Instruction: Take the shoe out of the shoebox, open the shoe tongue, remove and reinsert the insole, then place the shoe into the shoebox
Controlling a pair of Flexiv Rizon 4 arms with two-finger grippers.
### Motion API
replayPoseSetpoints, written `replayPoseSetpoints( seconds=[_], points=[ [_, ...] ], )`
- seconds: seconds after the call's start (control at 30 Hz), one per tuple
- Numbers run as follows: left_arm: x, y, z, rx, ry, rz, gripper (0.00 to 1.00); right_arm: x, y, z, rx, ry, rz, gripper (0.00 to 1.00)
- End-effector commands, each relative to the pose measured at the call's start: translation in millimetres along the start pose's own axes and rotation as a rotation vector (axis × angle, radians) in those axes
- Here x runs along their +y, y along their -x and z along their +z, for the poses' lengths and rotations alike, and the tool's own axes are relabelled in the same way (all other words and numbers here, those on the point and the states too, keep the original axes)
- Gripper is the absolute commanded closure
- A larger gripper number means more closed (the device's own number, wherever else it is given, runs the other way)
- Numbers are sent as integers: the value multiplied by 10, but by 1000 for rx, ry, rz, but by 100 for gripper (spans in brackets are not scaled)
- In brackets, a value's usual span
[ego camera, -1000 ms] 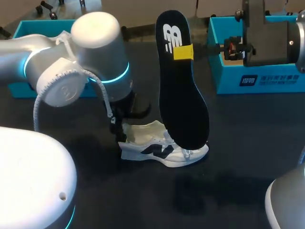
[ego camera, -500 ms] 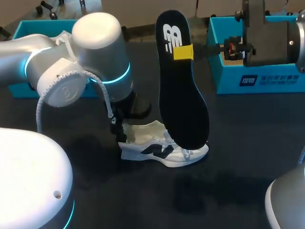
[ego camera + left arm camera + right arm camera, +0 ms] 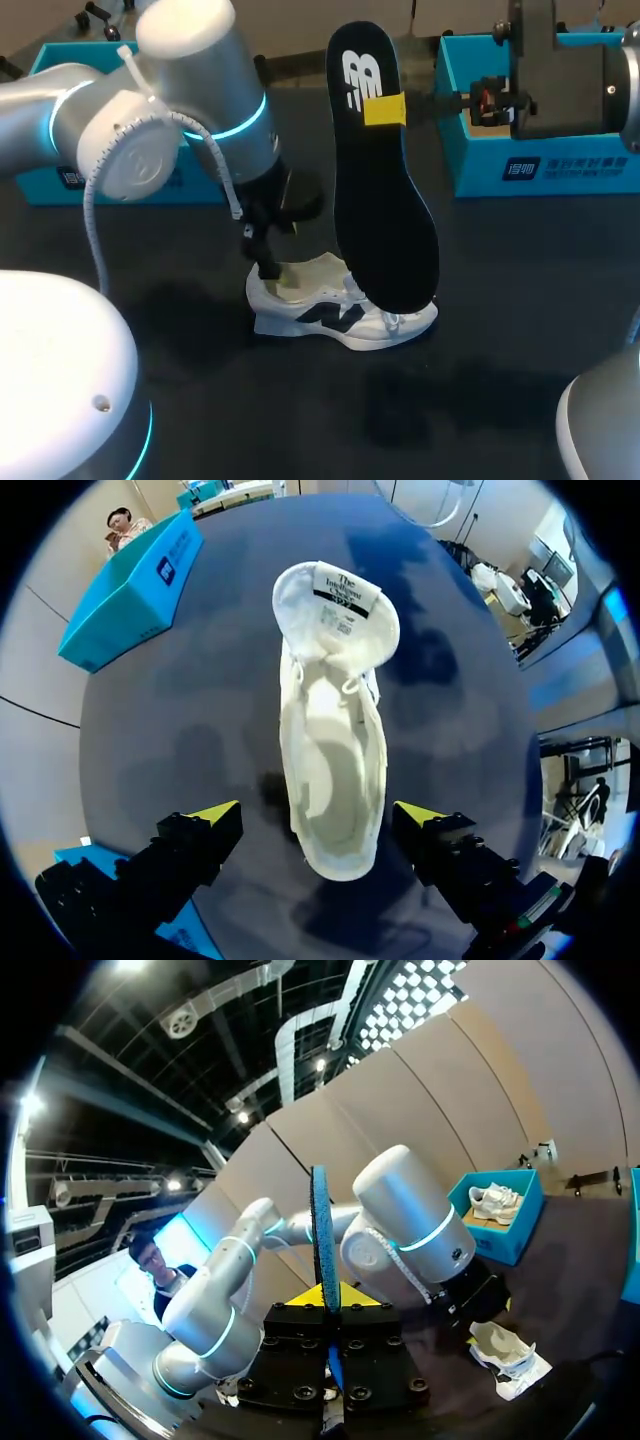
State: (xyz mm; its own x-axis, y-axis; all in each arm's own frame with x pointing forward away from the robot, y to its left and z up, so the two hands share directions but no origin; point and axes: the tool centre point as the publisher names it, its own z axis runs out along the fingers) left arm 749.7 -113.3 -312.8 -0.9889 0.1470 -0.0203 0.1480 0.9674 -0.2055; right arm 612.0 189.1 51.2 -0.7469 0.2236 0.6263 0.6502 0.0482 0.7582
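The left claw (image 3: 318, 815) is spread wide over the heel end of the shoe (image 3: 340, 315), touching nothing, presumably to keep the opening clear. The shoe, of white mesh with the tongue folded out, lies on the dark matte worktop (image 3: 500, 350). Above its toe, the flat black foam insole (image 3: 385, 200) is pinched upright by the right claw (image 3: 385, 108), apparently for reinsertion.

Silver left arm (image 3: 60, 120) — cyan ring (image 3: 245, 125).

Robotics lab, by the rig. Two silver robot arms, left arm (image 3: 190, 110) with glowing cyan joint ring, right arm (image 3: 570, 85) with dark wrist block, work over a dark desk (image 3: 520, 330). Open blue boxes on the desk: left box (image 3: 60, 58) far left, right box (image 3: 560, 165) far right.
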Motion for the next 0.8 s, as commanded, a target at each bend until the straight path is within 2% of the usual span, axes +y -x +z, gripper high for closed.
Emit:
replayPoseSetpoints(
  seconds=[0.03, 0.4, 0.8],
  points=[
    [-161, 84, 145, 7, 11, -1, 0, 6, 7, 39, 0, 1, 1, 100],
    [-403, 274, 580, 33, 40, -41, 0, 6, 7, 39, 0, 1, 1, 100],
    [-444, 282, 877, 22, 33, -20, 0, 6, 7, 39, 0, 1, 1, 100]
  ],
)
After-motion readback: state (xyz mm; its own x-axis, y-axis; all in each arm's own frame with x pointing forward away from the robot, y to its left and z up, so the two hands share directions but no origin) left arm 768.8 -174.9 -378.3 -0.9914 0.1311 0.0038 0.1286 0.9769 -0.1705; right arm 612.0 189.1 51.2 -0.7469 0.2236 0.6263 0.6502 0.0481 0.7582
